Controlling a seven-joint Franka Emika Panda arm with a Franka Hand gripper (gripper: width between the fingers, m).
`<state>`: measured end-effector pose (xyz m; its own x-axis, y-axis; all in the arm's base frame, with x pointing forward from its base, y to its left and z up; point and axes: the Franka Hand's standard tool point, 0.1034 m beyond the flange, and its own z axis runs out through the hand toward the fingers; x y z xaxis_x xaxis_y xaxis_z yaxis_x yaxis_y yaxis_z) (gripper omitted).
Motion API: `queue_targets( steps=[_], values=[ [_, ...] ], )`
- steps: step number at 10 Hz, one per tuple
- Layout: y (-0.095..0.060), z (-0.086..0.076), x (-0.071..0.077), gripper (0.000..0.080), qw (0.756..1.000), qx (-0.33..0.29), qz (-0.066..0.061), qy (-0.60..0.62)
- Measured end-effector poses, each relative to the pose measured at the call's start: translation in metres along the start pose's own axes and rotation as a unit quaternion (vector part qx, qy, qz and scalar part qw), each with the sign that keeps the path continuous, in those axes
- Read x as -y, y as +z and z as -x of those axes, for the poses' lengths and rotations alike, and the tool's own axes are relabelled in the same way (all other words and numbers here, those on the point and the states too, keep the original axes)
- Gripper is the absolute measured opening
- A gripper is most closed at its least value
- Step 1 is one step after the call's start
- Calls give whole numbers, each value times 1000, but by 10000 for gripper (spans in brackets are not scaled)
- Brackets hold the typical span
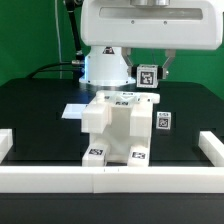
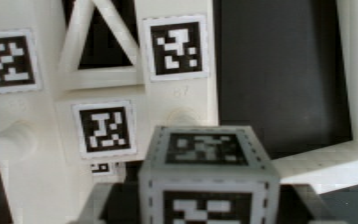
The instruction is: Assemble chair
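Gripper point(image 1: 148, 82) pinched narrow on a tagged block point(image 2: 201, 172), held above the chair's near right part; the block's long axis cannot be told. The chair lies tipped over mid-table, longer than wide, its tagged feet almost against the front rail point(image 1: 110, 178). A second tagged piece point(image 1: 162, 121) sits just beside it on the exterior view's right. Black tabletop point(image 1: 35, 122) lies open on either side.
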<state>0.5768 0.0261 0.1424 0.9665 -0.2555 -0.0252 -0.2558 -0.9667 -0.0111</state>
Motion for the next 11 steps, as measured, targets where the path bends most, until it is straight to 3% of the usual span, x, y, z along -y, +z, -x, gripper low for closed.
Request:
queue_targets(
  steps=[11],
  values=[
    [17, 4, -3, 289, 1000, -3, 8, -5]
  ],
)
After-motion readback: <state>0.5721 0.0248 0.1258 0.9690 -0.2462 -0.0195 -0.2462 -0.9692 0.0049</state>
